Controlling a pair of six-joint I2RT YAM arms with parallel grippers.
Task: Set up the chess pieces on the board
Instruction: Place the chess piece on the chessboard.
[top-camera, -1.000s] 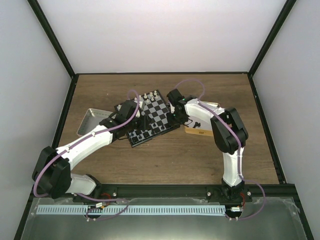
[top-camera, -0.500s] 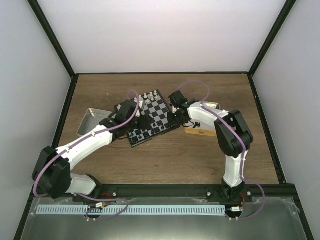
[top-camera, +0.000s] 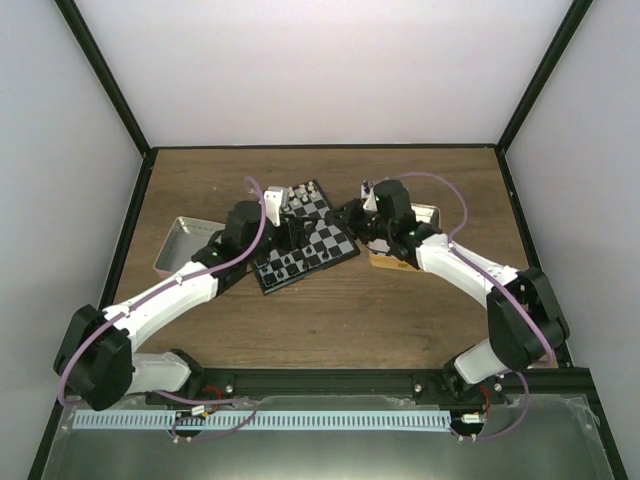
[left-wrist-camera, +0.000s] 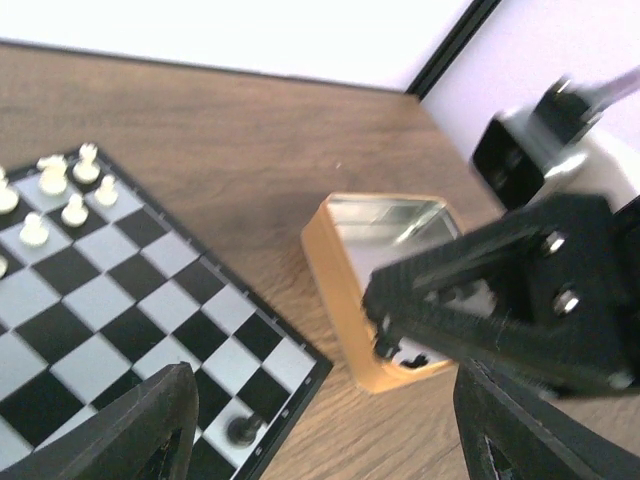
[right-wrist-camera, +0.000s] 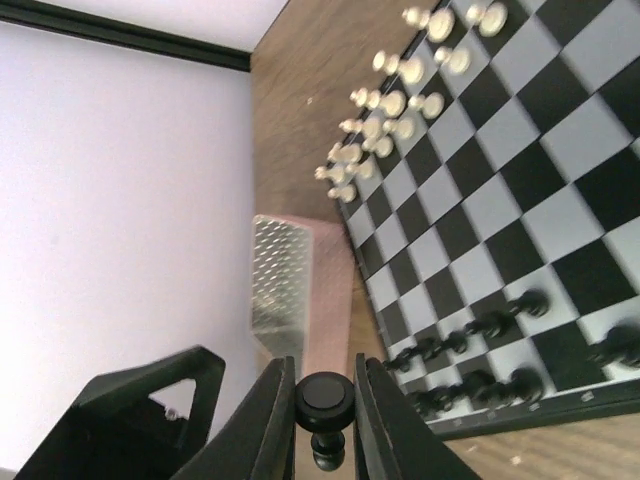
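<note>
On the surface (top-camera: 350, 320), the board (top-camera: 305, 235) lies between a left tin (top-camera: 180, 243) and a right tin (top-camera: 428, 212), chess pieces (top-camera: 297, 196) standing on its far rows and along its near edge.

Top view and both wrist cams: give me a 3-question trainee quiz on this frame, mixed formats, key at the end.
1. True or false: the left gripper holds a chess piece.
2. What is clamped in the right gripper? A) a white piece B) a black piece C) nothing
3. How many metal tins flank the board in the top view?
Key: 1 false, it is open with nothing between its fingers; 2 B; 3 two, one on each side.
</note>
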